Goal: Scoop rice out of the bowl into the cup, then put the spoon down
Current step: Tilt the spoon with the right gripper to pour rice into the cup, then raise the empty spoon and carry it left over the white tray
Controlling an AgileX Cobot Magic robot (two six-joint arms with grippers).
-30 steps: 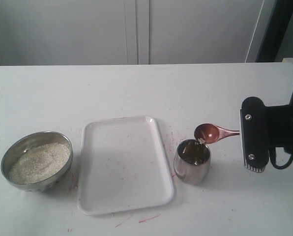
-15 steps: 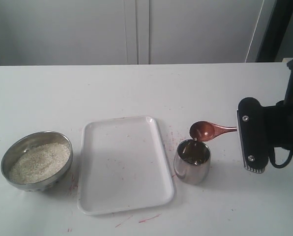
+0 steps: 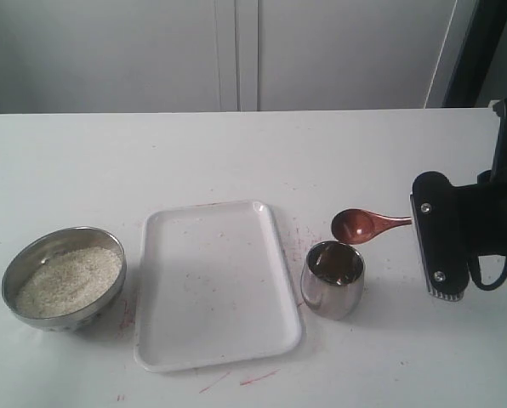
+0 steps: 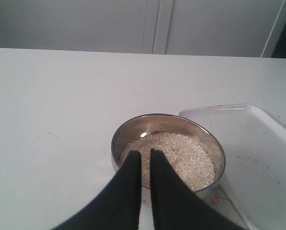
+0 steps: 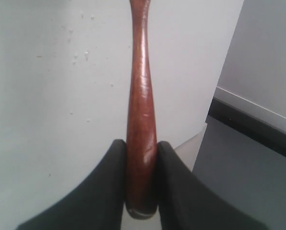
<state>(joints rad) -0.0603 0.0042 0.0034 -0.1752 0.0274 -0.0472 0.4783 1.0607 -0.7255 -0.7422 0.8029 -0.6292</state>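
My right gripper [image 3: 413, 223] is shut on the end of the reddish-brown wooden spoon's [image 3: 360, 225] handle, and the right wrist view shows the spoon [image 5: 141, 96] pinched between the jaws of the gripper [image 5: 141, 146]. The spoon's oval head hangs just behind and above the small steel cup [image 3: 333, 279] and holds no grains. The wide steel bowl [image 3: 15, 263] at the left holds white rice [image 3: 66, 280]. In the left wrist view my left gripper [image 4: 145, 154] is slightly open and empty, poised at the near rim of the bowl [image 4: 128, 129] with rice [image 4: 181, 153].
A white rectangular tray [image 3: 219, 285] lies between bowl and cup, and its corner [image 4: 258, 143] shows beside the bowl. Faint red marks dot the white tabletop [image 3: 262, 153]. White cabinet doors [image 3: 236, 51] stand behind the table.
A second ago a few grains clung to the spoon's lip over the cup; now the spoon is empty. The spoon head and the right gripper have shifted slightly up and back.
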